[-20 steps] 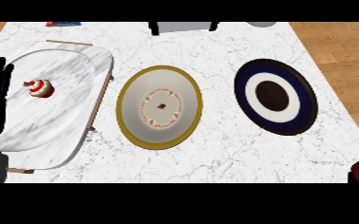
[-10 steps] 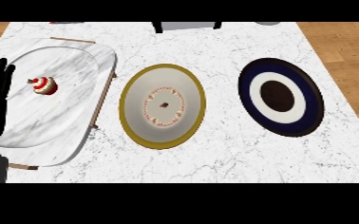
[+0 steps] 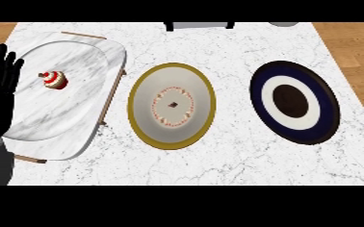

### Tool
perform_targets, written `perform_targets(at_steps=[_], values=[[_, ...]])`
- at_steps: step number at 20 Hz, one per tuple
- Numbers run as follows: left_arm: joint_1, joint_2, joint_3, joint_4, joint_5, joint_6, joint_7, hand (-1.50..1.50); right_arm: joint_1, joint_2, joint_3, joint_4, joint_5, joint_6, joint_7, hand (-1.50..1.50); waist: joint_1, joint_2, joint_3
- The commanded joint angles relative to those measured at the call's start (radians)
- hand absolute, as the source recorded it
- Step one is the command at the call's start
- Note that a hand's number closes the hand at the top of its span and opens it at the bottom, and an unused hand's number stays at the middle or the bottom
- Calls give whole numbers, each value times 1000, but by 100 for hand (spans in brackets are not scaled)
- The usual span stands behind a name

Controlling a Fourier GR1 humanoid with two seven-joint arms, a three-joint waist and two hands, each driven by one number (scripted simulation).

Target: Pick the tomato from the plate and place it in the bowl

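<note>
1. The tomato [image 3: 53, 80], small and red with a pale band, sits on the left part of a marble-patterned plate [image 3: 78, 120] at the left of the white marble counter [image 3: 235, 158].
2. The left robot hand [image 3: 9, 74] shows at the view's left edge, just left of the tomato and apart from it, fingers straight and pointing up, holding nothing.
3. The gold-rimmed bowl [image 3: 171, 106] lies at the centre, just right of the plate.
4. A dark blue plate [image 3: 295, 101] with a white ring lies further right.
</note>
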Motion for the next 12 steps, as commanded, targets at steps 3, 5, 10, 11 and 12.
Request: perform_targets(at_steps=[3,5,10,11,12], values=[[-7,-21,-38,-5,-14,-10,-12,0,20,76,200,-336,35,122,201,150,41,8,0],[-20,0,-22,3,4,-28,-1,0,-30,85,279,-323,80,116,282,150,61,10,2],[-82,-30,-67,15,-28,3,17,0,-228,79,411,-258,169,160,483,150,76,17,1],[-80,-24,-58,19,-14,-7,21,0,-282,66,393,-249,156,176,527,150,86,18,-1],[-75,-12,-50,15,-5,-26,10,0,-315,64,446,-219,184,213,584,150,94,15,0]])
